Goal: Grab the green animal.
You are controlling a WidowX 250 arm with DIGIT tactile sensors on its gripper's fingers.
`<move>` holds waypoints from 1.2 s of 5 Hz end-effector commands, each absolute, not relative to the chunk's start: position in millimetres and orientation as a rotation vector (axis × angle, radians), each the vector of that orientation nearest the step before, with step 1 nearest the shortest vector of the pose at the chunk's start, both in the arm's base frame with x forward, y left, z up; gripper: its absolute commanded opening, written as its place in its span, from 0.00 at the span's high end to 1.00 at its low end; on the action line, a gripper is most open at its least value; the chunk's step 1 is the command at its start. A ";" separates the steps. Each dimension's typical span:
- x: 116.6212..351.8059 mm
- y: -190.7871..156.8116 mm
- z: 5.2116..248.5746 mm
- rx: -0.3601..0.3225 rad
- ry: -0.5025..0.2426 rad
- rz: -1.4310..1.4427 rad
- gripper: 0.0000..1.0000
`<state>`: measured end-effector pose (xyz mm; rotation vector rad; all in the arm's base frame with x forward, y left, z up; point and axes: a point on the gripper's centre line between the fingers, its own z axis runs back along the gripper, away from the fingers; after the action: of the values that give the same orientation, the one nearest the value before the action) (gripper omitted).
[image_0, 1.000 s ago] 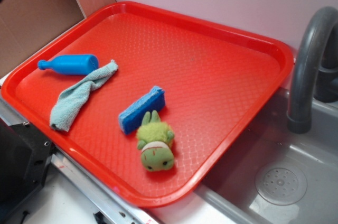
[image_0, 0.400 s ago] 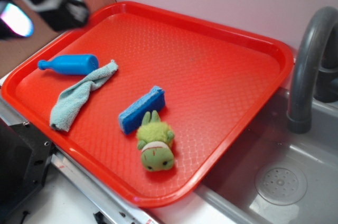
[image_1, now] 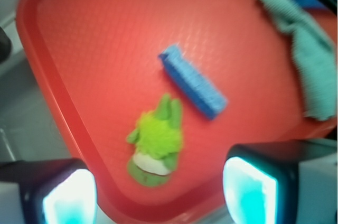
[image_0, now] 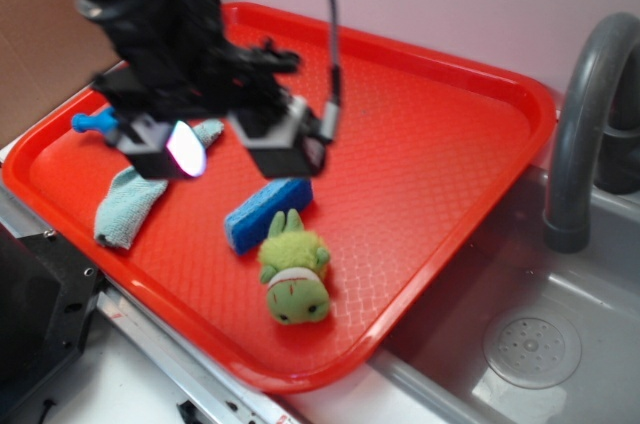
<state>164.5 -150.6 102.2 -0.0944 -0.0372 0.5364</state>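
Claw [image_0: 225, 149] is hanging spread and empty above the tray; blue sponge [image_0: 268, 206], apparently touching green animal [image_0: 295, 272], is risking a snag.

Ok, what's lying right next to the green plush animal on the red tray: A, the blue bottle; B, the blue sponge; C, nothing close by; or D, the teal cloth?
B: the blue sponge lies just beside the ear end of the green animal, while the blue bottle and teal cloth sit farther off toward the tray's other side.
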 end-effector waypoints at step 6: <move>169.5 -136.8 29.9 0.010 0.058 0.540 1.00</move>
<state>166.7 -138.0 27.6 0.0202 0.0676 0.5344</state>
